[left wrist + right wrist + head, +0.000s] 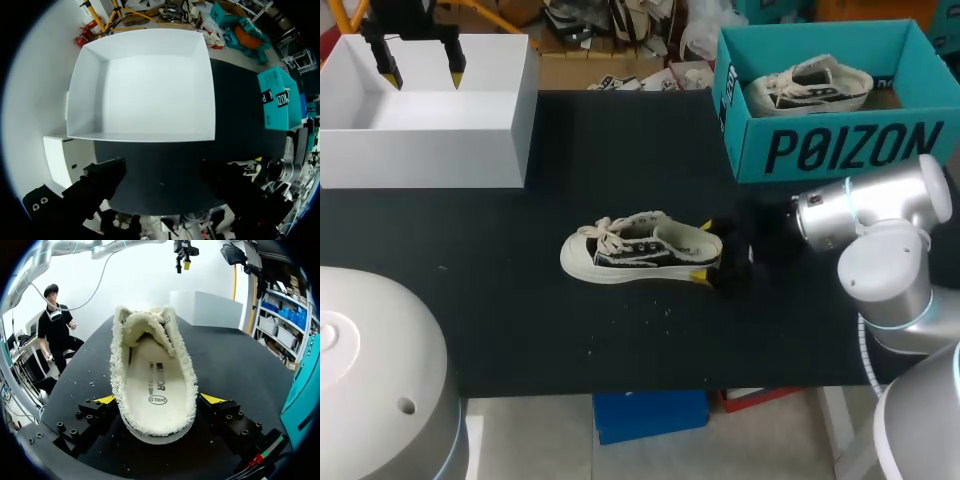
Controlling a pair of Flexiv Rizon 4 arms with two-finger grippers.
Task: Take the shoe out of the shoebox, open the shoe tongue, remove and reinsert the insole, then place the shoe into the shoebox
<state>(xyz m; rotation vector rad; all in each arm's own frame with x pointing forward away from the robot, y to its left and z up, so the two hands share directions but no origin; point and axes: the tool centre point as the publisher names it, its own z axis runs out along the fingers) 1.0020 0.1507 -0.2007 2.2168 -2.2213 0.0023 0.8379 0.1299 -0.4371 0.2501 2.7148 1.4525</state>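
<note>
A low cream and black canvas shoe (640, 250) lies on its sole in the middle of the black table, toe towards my left. My right gripper (705, 250) sits at its heel, open, one yellow-tipped finger on each side. In the right wrist view the shoe (152, 385) points away from the gripper (160, 399), its fleecy lining and insole showing. My left gripper (422, 72) hangs open and empty above the empty white box (420, 150) at the back left. The left wrist view looks straight down into that white box (145, 85) past the gripper (167, 185).
A teal shoebox (840, 150) stands at the back right with a second, matching shoe (810, 88) inside. Bare black table lies between the two boxes and in front of the shoe. A few white crumbs dot the mat near the front.
</note>
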